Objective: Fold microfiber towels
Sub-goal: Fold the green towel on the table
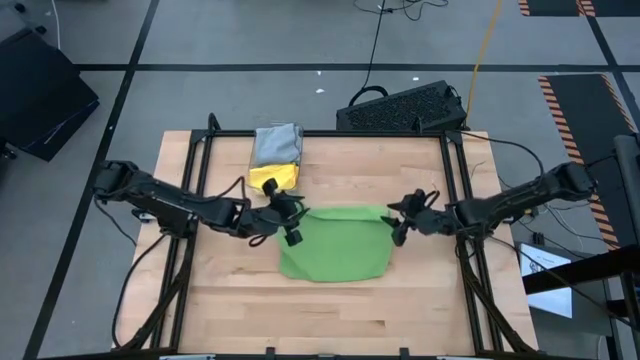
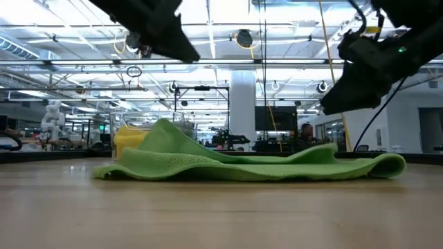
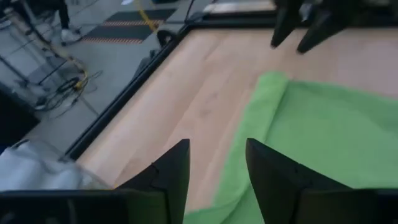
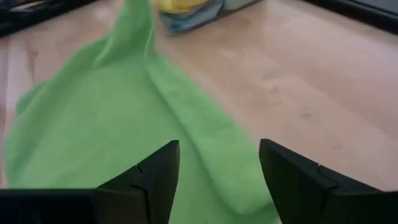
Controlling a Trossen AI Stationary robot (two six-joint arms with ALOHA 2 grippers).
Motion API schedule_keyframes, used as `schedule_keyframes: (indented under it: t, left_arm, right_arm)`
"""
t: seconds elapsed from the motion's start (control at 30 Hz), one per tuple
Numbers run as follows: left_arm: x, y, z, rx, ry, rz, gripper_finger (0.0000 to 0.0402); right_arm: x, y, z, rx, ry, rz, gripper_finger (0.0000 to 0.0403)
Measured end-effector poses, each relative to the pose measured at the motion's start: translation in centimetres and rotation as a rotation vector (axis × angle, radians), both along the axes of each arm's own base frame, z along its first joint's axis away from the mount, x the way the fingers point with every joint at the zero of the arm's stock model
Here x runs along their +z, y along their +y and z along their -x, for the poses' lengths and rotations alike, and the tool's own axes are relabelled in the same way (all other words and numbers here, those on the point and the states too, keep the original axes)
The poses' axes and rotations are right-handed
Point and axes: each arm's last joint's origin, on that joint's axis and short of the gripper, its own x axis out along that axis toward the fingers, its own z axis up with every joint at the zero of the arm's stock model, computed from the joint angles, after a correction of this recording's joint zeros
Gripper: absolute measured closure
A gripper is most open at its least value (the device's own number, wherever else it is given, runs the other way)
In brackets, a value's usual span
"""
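A bright green microfiber towel (image 1: 335,245) lies on the wooden table's middle, its far edge doubled over into a band (image 4: 199,149) and its left end humped up (image 2: 163,131). My left gripper (image 1: 287,222) hovers open above the towel's far left corner, and its wrist view shows the open fingers (image 3: 217,149) over the towel's edge. My right gripper (image 1: 398,220) hovers open above the far right corner (image 4: 219,149). Neither touches the cloth. A grey towel (image 1: 277,143) and a yellow towel (image 1: 272,177) lie folded at the far left.
A light blue cloth (image 4: 196,17) lies under the yellow one in the pile at the far left. A black case (image 1: 400,108) sits beyond the table's far edge. Black frame rails (image 1: 452,180) run along the table's sides. Bare wood (image 1: 330,310) lies nearer than the green towel.
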Motion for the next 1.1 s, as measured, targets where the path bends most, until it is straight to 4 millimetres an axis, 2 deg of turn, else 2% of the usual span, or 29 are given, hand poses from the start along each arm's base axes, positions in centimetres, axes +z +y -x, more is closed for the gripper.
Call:
schedule_keyframes:
  t: [0.07, 0.17, 0.23, 0.37, 0.43, 0.57, 0.63, 0.77, 0.83, 0.93, 1.1]
  left_arm:
    - [0.4, -0.5, -0.1, -0.028, -0.036, 0.004, 0.0243]
    - [0.8, -1.8, -1.1, -0.211, -0.103, -0.008, 0.0239]
    - [0.1, -2.8, -2.1, -0.299, -0.128, -0.018, 0.023]
    - [-1.0, -4.3, -4.0, -0.345, -0.124, -0.043, 0.0205]
    - [-1.6, -5.0, -5.6, -0.359, -0.103, -0.052, 0.0196]
    - [-3.4, -6.6, -9.6, -0.46, -0.024, -0.045, 0.019]
    - [-3.6, -7.4, -11.7, -0.492, 0.007, -0.023, 0.019]
    - [-5.2, -8.6, -14.4, -0.505, 0.173, -0.003, 0.0189]
    - [-6.1, -9.2, -15.1, -0.509, 0.248, -0.009, 0.0189]
    - [-6.6, -10.0, -16.0, -0.52, 0.247, -0.009, 0.0189]
    - [-8.0, -11.0, -17.3, -0.596, 0.155, 0.016, 0.0189]
  right_arm:
    - [-0.2, 0.7, 0.2, 0.008, 0.004, -0.004, 0.0189]
    - [-0.7, 1.7, 0.6, 0.019, 0.042, -0.01, 0.019]
    - [-1.2, 2.2, 1.0, 0.025, 0.076, -0.007, 0.019]
    - [-1.7, 2.8, 1.5, -0.026, 0.065, -0.026, 0.019]
    - [-2.3, 3.0, 1.9, -0.075, 0.026, -0.093, 0.0188]
    - [-3.7, 3.1, 2.7, -0.022, 0.046, -0.169, 0.0178]
    - [-3.9, 3.4, 2.8, 0.02, 0.021, -0.211, 0.0175]
    - [-3.5, 4.6, 2.9, 0.09, -0.038, -0.226, 0.0178]
    - [-3.4, 5.0, 3.1, 0.102, -0.063, -0.207, 0.0181]
    - [-3.4, 5.6, 3.4, 0.116, -0.083, -0.19, 0.0185]
    - [-3.3, 6.5, 3.8, 0.162, -0.097, -0.192, 0.0186]
